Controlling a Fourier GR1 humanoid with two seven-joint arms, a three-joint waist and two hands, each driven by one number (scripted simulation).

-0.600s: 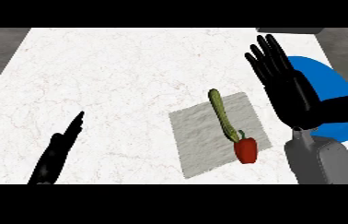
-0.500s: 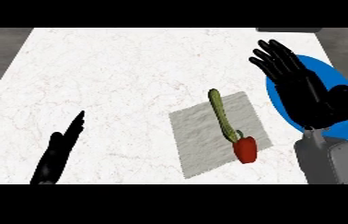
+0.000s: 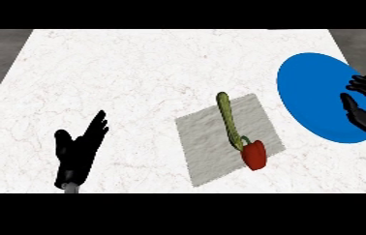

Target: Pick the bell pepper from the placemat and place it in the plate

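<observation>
Right hand has slid off toward the right edge of the frame; we now see only a few dark fingers over the blue plate, curl not readable. Plate face is far more exposed than before. Red bell pepper sits untouched on the grey placemat, lower centre-right, touching the long green vegetable. Left hand is held open at lower left above the counter. We judge no grasp begun.

A single head view looks steeply down on the white counter from near its six o'clock edge, facing twelve o'clock, with the far edge out of frame.
</observation>
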